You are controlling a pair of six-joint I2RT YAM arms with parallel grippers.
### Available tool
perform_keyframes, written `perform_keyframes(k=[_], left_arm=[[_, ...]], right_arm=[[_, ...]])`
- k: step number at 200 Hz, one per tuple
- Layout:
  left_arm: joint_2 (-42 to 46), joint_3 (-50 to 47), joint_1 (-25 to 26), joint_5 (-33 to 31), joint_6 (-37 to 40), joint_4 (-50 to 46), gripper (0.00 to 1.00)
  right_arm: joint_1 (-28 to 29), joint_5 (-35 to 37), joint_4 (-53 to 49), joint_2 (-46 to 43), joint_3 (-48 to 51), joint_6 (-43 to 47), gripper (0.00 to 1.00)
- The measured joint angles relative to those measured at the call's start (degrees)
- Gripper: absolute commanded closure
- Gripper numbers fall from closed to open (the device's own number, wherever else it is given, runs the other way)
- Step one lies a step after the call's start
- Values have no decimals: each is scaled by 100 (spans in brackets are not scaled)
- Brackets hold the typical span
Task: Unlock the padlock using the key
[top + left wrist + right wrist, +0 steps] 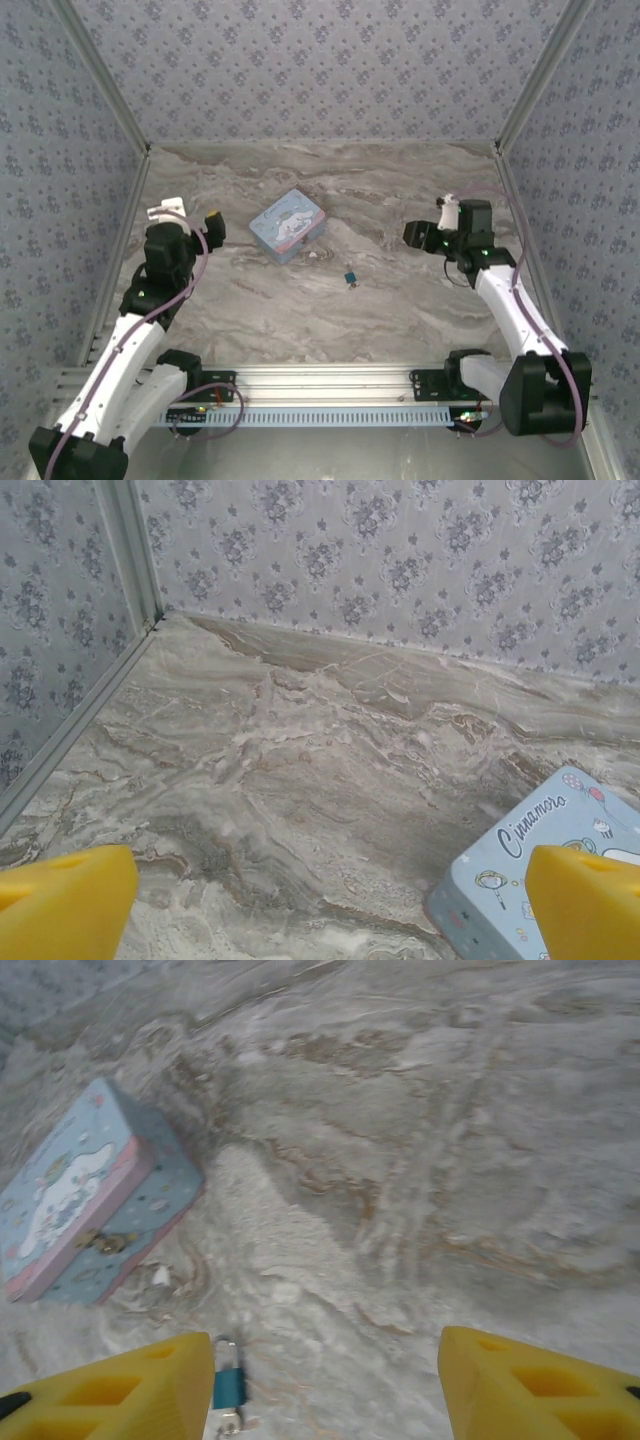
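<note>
Padlock lies near right gripper, not touching.

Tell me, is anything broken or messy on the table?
Nothing looks broken or spilled. The tin sits turned at an angle, and the tiny padlock lies loose on the table, apart from it.

Lab test booth: wallpapered walls, marble-print tabletop.
</note>
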State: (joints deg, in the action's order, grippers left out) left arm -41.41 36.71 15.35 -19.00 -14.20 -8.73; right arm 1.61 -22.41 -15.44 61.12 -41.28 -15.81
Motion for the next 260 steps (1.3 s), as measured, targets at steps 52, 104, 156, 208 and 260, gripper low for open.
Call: perform_keyframes(k=[52, 104, 156, 208, 260], left_arm=[[114, -791, 0, -162, 234, 625, 0], [111, -1386, -4, -166, 535, 1143, 1], [-184, -1386, -26, -251, 610, 1344, 1], [-584, -1386, -26, -238, 623, 1545, 1], [-861, -1386, -35, -72, 680, 1650, 1]], right_arm=[[-1080, 549, 339, -1080, 1058, -66, 9], [-1602, 1340, 909, -1797, 1823, -127, 0], [-1628, 1762, 2262, -1615, 2697, 105, 0], [-1628, 1860, 3298, -929, 2839, 413, 0], [-1530, 1847, 4752, 358, 2848, 560, 0]])
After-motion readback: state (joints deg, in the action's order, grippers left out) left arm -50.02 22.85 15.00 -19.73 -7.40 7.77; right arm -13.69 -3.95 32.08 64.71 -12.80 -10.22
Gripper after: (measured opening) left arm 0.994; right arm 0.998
